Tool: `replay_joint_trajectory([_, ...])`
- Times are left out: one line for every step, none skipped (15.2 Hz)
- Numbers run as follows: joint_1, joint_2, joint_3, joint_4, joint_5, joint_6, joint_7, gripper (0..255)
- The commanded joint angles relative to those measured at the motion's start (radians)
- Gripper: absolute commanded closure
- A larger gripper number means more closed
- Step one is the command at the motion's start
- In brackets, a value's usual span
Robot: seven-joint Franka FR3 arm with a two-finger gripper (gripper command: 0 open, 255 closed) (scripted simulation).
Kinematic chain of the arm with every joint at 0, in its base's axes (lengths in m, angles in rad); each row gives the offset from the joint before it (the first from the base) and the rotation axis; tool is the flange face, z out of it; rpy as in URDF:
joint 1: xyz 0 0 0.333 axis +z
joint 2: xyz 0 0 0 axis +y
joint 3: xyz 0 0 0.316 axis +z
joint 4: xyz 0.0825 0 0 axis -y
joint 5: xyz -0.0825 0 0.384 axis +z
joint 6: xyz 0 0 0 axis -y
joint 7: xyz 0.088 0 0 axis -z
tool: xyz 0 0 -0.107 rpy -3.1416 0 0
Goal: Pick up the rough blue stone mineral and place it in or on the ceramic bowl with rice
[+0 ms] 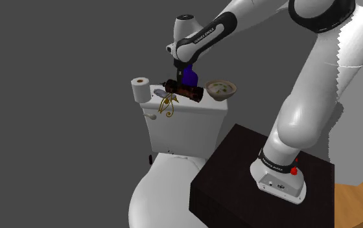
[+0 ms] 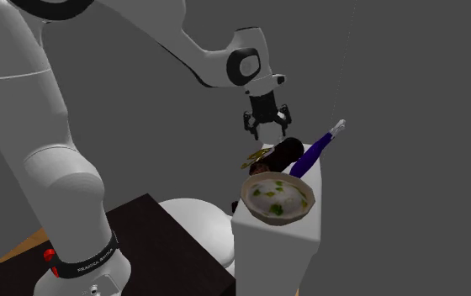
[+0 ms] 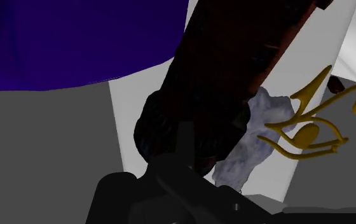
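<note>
You are working over a white toilet tank lid, so read it from the shoulder view's left. A toilet-paper roll is standing at the far end, well out of your way. Next to it a gold eye-shaped ornament is lying flat. In the wrist view a pale bluish-grey rough lump is lying right against that ornament, partly tucked beneath a dark reddish-brown cylinder.

I am taking that lump to be the stone you are after, because it is the only rock-like thing here. It is paler than the task's wording suggests. A smooth deep blue object is lying just behind the cylinder and could mislead you.

Your gripper is hovering above the cylinder with its fingers spread apart and nothing between them, so the pick is not yet made. The cylinder is crowding the stone, which is probably why the hand is coming in so steeply.

At the right end the bowl of rice is sitting near the lid's edge, so you are looking at a short carry across the cylinder.
</note>
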Motion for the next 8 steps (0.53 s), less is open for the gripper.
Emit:
replay_joint_trajectory([0.015, 0.091, 0.018, 0.076, -0.003, -0.007, 0.118, 0])
replay_joint_trajectory([0.022, 0.131, 0.022, 0.114, -0.003, -0.016, 0.168, 0])
replay_joint_trajectory([0.03, 0.172, 0.025, 0.154, -0.001, -0.026, 0.215, 0])
replay_joint_trajectory([0.037, 0.214, 0.026, 0.197, 0.002, -0.037, 0.26, 0])
replay_joint_trajectory([0.045, 0.257, 0.026, 0.242, 0.007, -0.05, 0.302, 0])
replay_joint_trajectory([0.052, 0.3, 0.025, 0.29, 0.013, -0.065, 0.342, 0])
replay_joint_trajectory([0.059, 0.345, 0.024, 0.34, 0.02, -0.082, 0.381, 0])
replay_joint_trajectory([0.062, 0.374, 0.024, 0.375, 0.026, -0.093, 0.405, 0])
